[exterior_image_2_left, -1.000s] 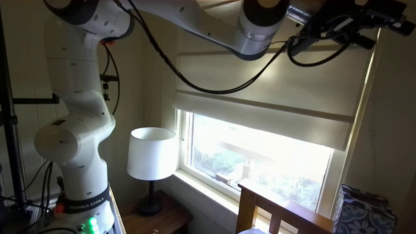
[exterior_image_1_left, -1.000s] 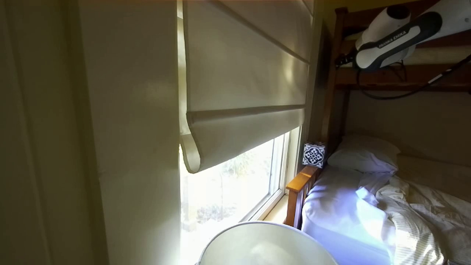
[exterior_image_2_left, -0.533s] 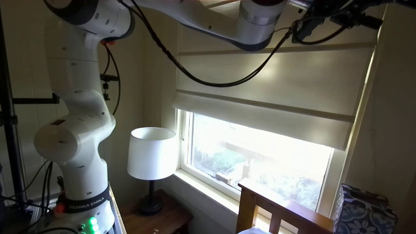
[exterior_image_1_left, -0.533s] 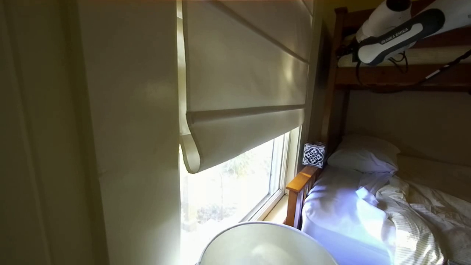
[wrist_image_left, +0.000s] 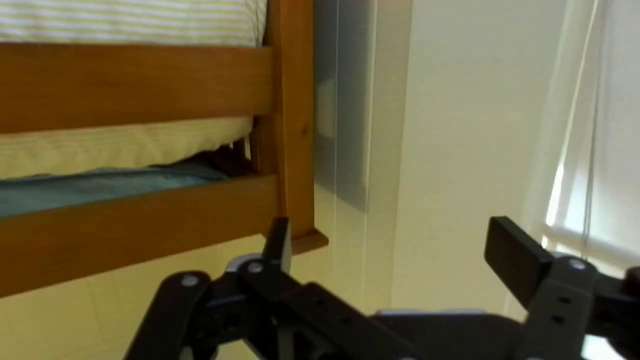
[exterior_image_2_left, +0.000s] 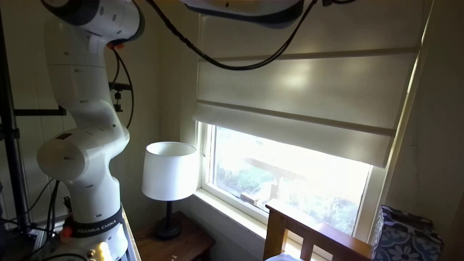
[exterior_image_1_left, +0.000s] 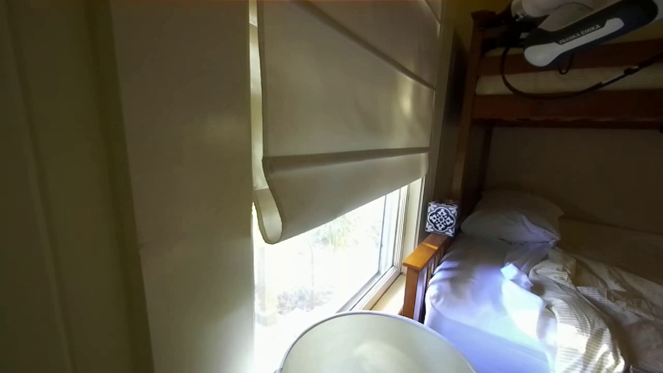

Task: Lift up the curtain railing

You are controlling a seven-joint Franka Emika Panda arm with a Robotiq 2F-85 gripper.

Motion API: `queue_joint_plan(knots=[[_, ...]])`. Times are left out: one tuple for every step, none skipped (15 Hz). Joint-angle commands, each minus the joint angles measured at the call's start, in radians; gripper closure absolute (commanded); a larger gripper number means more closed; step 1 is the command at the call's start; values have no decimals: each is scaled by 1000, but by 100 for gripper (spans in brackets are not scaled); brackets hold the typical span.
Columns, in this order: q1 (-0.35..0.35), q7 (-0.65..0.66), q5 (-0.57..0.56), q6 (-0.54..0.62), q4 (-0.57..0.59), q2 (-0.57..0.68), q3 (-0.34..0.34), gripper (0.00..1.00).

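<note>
The curtain railing, a cream fabric blind with horizontal folds, hangs partway down the window in both exterior views (exterior_image_1_left: 347, 114) (exterior_image_2_left: 308, 90). Its thick bottom fold slants across the frame above bright glass. In the wrist view a strip of the blind (wrist_image_left: 622, 150) shows at the right edge, beyond the right finger. My gripper (wrist_image_left: 390, 235) stands wide open there, with only wall behind the gap and nothing between its fingers. It does not touch the blind in that view. In an exterior view the hand is a dark shape at the top right; elsewhere it is above the picture.
A wooden bunk-bed frame (wrist_image_left: 297, 125) rises left of the gripper. A white lamp (exterior_image_2_left: 169, 172) stands by the window on a wooden side table (exterior_image_2_left: 188, 235). A patterned box (exterior_image_2_left: 407, 232) sits near the bed's headboard (exterior_image_2_left: 319, 232). A black cable (exterior_image_2_left: 246, 67) sags below the arm.
The arm has risen, taking the hand and cable up; the gripper has left the top of an exterior view. The blind has not moved.
</note>
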Motion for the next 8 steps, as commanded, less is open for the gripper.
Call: queue_joint_plan(knots=[[-98,266,-171,3,197,73,50,0],[-109,333,-227,-26,239,83,63,0],[-112,401,-302,-53,274,93,77,0],[-105,469,-391,-80,290,90,91,0],[-91,505,-469,-111,288,83,110,0],[-73,525,-549,-143,281,73,131,0],[-55,548,-630,-178,253,53,153,0],[-41,548,-699,-221,236,45,179,0]])
